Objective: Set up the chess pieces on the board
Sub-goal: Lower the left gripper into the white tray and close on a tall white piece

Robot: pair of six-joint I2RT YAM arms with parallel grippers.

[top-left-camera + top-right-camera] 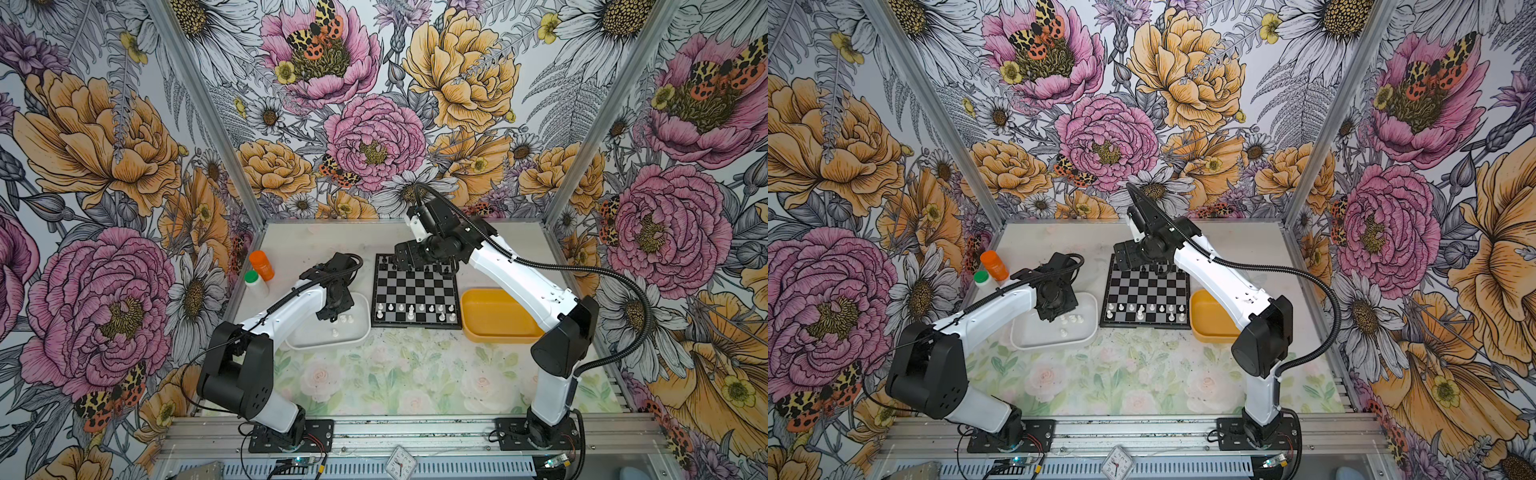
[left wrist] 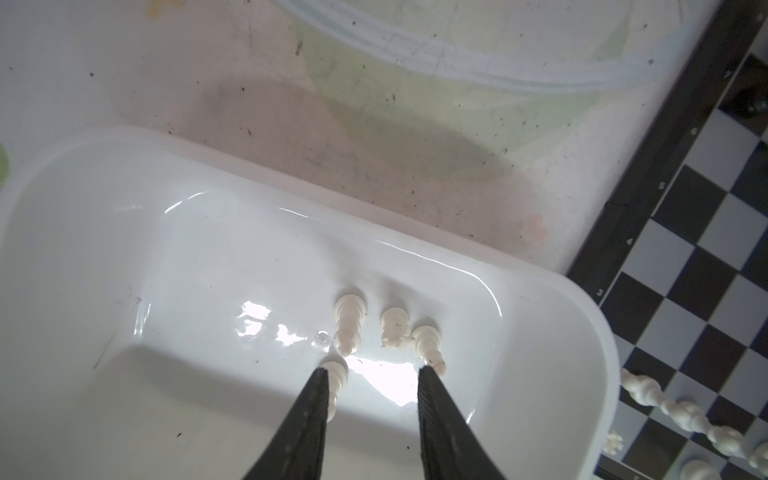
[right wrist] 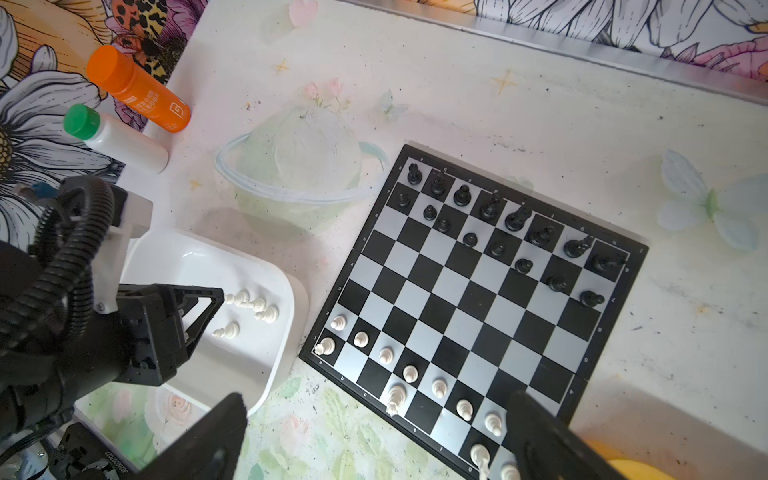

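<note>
Floral table (image 1: 395, 374): board (image 1: 415, 291), white tray (image 1: 316, 337)

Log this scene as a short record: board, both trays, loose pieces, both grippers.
centre: small black-and-silver chessboard, lying flat
far rows: tiny black plastic chessmen fill both
near rows: tiny white plastic chessmen; front row looks full, back row has gaps
left of board: shallow white plastic tray holding four loose white chessmen, standing upright
right of board: yellow plastic tray, no pieces visible in it
left gripper: open, low over the white tray's loose chessmen
right gripper: wide open, holding nothing, raised over the board
</note>
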